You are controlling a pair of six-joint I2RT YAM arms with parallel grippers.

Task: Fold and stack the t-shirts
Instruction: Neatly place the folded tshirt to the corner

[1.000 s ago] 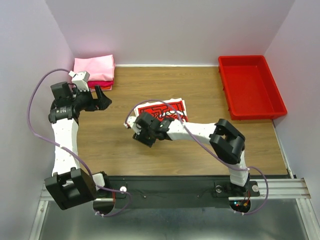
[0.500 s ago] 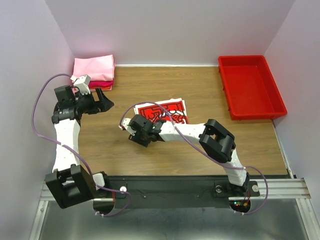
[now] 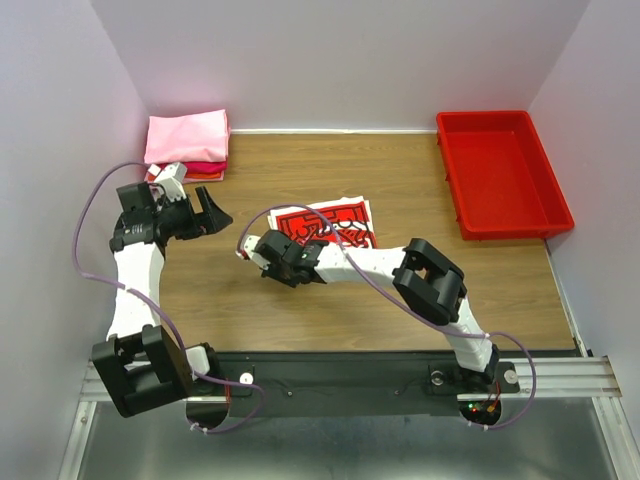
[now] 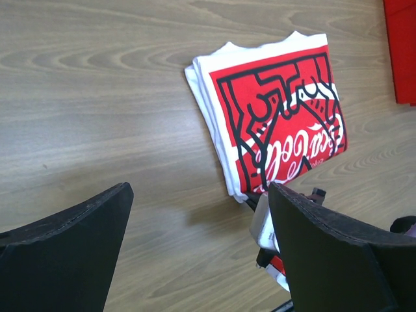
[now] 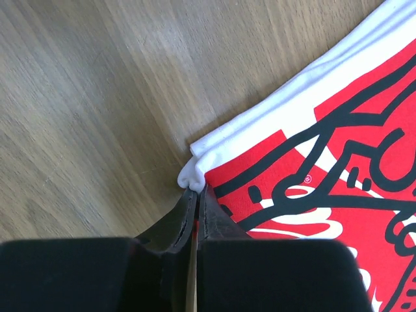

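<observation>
Pinching the near-left corner of the white t-shirt (image 5: pixel 312 130), the right fingers (image 5: pixel 193 195) are clenched tight, tips pressed together with a small nub of white cloth bunched at their very end. (Clock directions are read on the overhead view, twelve o'clock being the far wall and six o'clock the arm bases.) The shirt lies folded into a compact rectangle near the centre of the wooden counter (image 3: pixel 300 170), its red, black-outlined graphic facing up and several white layers showing along its nine o'clock edge. The right arm reaches across from five o'clock, so its fingers meet the shirt at the corner toward eight o'clock. The left fingers (image 3: pixel 208 205) are spread wide and hold nothing; they hang over bare counter at nine o'clock of the shirt, apart from it, pointing toward three o'clock. Seen from the left wrist, the two dark pads frame the wood grain, with the folded shirt beyond them and part of the right arm's wrist just beside the shirt's near edge. A pink t-shirt (image 3: pixel 187 137) lies folded at eleven o'clock in the counter's far-left corner, resting on a red t-shirt (image 3: pixel 205 168) whose edge shows beneath it. A red tray (image 3: pixel 500 175) sits at two o'clock, well apart from all the shirts.
</observation>
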